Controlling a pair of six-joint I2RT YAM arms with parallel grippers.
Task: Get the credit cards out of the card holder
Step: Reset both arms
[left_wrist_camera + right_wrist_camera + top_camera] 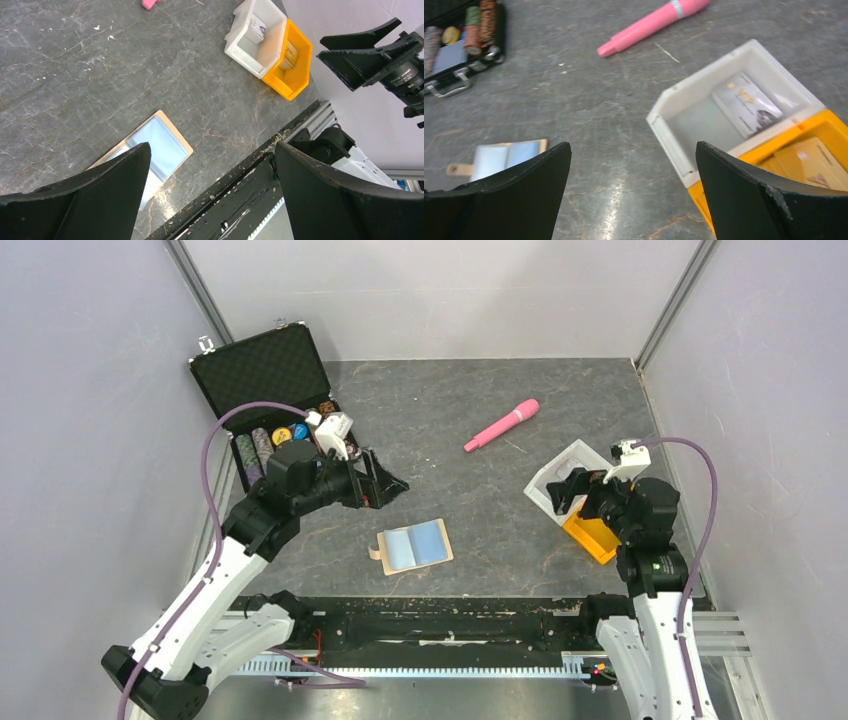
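tan leather-like card holder [415, 545] lies open flat mid-table, blue lining up; pockets look empty, though the view is coarse. small gold box sits in orange tray [706, 202]: thick, stiff, slick, light; pinch at an edge. left gripper [210, 150] and right gripper [632, 146] both spread, empty.

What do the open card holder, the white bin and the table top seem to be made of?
The card holder: likely leather or imitation, with a matte tan rim and a pale blue lining, maybe fabric. The white bin: moulded plastic, with smooth, slightly glossy thick walls. The table top: grey with pale veins, like stone or printed laminate, with a soft sheen.
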